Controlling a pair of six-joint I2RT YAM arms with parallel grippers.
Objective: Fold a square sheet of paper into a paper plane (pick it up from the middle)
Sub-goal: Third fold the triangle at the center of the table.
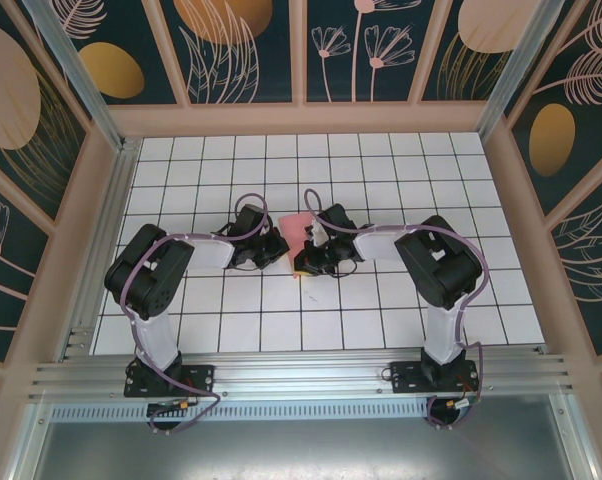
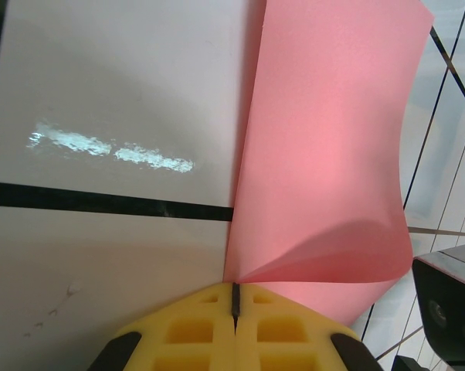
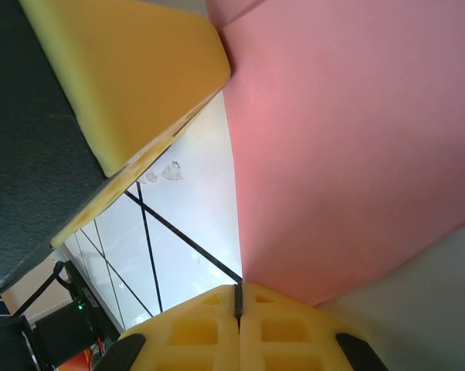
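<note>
The square sheet of paper (image 1: 294,229) is pink-red and stands up off the white grid table between the two grippers. My left gripper (image 1: 272,246) is shut, its yellow pads (image 2: 271,325) pinching the sheet (image 2: 325,147) at a point where a flap curls over. My right gripper (image 1: 312,258) is also shut, and the sheet (image 3: 356,154) runs up from the tips of its pads (image 3: 283,332). The left gripper's yellow pad (image 3: 132,77) looms close at the upper left of the right wrist view. The paper plane is not yet folded.
The white gridded tabletop (image 1: 381,170) is ringed by low pinkish walls (image 1: 301,118) and patterned panels. An aluminium rail (image 1: 301,375) with both arm bases runs along the near edge. The two arms' elbows (image 1: 146,270) (image 1: 436,260) stand out to either side.
</note>
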